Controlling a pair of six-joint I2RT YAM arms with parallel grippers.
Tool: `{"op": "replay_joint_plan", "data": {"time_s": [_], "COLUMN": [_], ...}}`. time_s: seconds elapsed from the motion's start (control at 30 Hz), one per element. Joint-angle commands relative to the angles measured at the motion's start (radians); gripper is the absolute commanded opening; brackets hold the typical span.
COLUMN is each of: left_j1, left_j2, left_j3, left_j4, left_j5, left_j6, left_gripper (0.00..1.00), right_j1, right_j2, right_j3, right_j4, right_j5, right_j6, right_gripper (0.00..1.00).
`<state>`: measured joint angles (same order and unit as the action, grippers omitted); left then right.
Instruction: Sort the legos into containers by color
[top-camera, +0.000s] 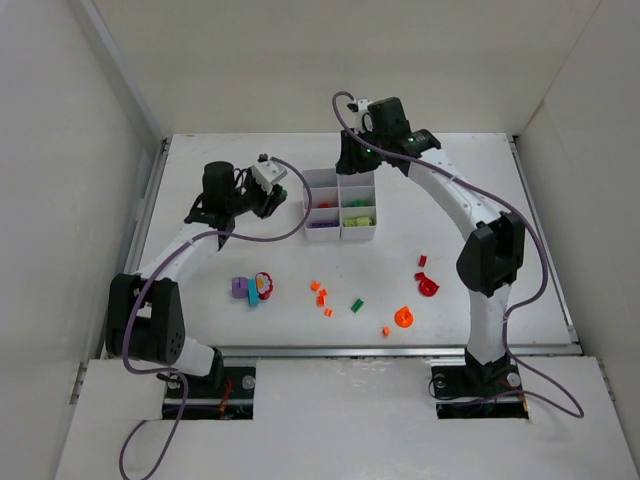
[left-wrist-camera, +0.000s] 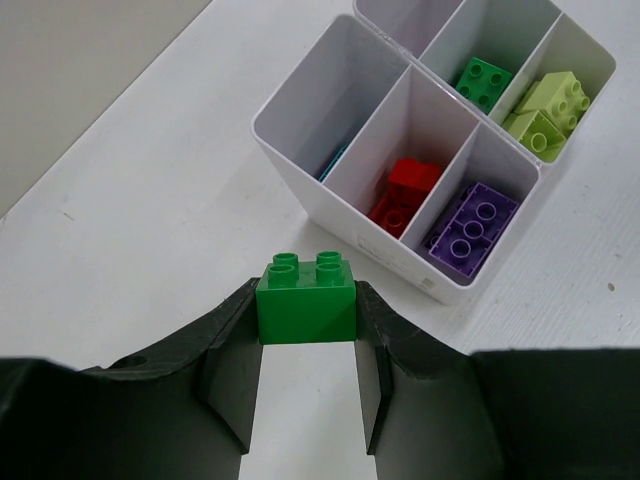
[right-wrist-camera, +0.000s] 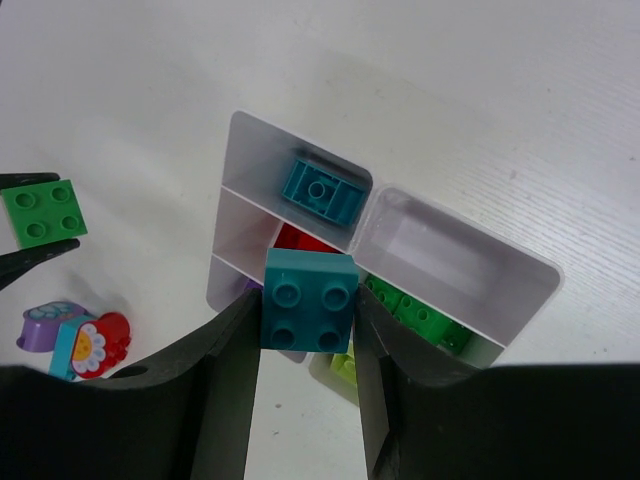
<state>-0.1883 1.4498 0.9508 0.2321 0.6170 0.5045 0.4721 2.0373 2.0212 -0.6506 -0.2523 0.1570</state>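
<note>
Nearest sits a green brick (left-wrist-camera: 306, 300), pinched tight by the left gripper (left-wrist-camera: 307, 318) above the table (left-wrist-camera: 150, 200), just beside the white tray (left-wrist-camera: 300, 130). The right gripper (right-wrist-camera: 308, 312) – partly closed – holds a teal brick (right-wrist-camera: 309, 300) over the tray, where another teal piece (right-wrist-camera: 320, 188) lies in a corner compartment. More loose legos (top-camera: 403, 317) lie scattered nearer the arms' bases.

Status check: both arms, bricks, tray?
Left tool shut on green brick, short of the tray. Right tool shut on teal brick, over the tray. Nothing seen blocking either drop.
</note>
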Motion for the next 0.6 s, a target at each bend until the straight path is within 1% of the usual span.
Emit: {"op": "replay_joint_plan", "data": {"time_s": [0.0, 0.17, 0.57], "left_j1": [0.0, -0.02, -0.02], "left_j2": [-0.016, -0.016, -0.025], "left_j3": [-0.021, -0.021, -0.03], "left_j4": [0.056, 0.065, 0.065], "left_j5": [0.02, 0.02, 0.02], "left_j6": [-0.046, -0.055, -0.064], "left_gripper": [0.0, 0.0, 0.0], "right_j1": [-0.004, -0.004, -0.004], "right_j2": [-0.012, -0.012, -0.022], "right_j3": [0.05, 0.05, 0.031], "right_j4": [-0.003, -0.003, -0.003], "right_j5": [0.033, 0.033, 0.051], "right_j6": [-0.008, -0.008, -0.017], "right_gripper": [0.0, 0.0, 0.0]}}
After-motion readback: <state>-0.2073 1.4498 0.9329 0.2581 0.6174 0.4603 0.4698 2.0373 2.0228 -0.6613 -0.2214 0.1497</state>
